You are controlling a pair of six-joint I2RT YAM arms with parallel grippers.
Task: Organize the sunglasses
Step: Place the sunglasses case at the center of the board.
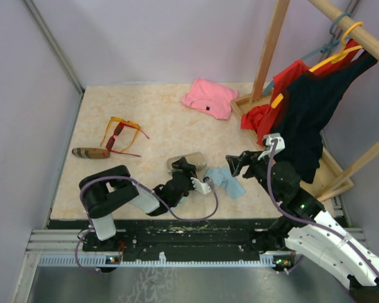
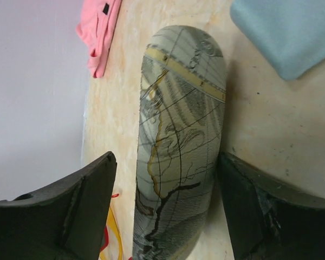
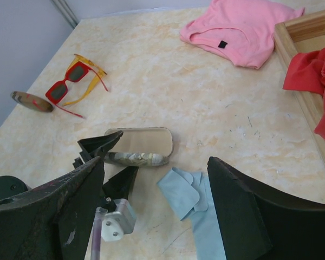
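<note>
Sunglasses far-left, well apart from left claw, open astride patterned case; right claw wide, empty.

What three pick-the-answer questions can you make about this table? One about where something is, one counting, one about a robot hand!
1. Where do the sunglasses lie?
A. beside the brown case
B. on the floor
C. in a drawer

2. How many pairs are there?
A. one
B. two
C. four

3. How is the right gripper?
A. shut tight
B. holding sunglasses
C. open and empty

Answers: 1 A, they lie right next to it; 2 B, an orange pair and a red pair; 3 C, its fingers stand wide apart, gripping nothing.
</note>
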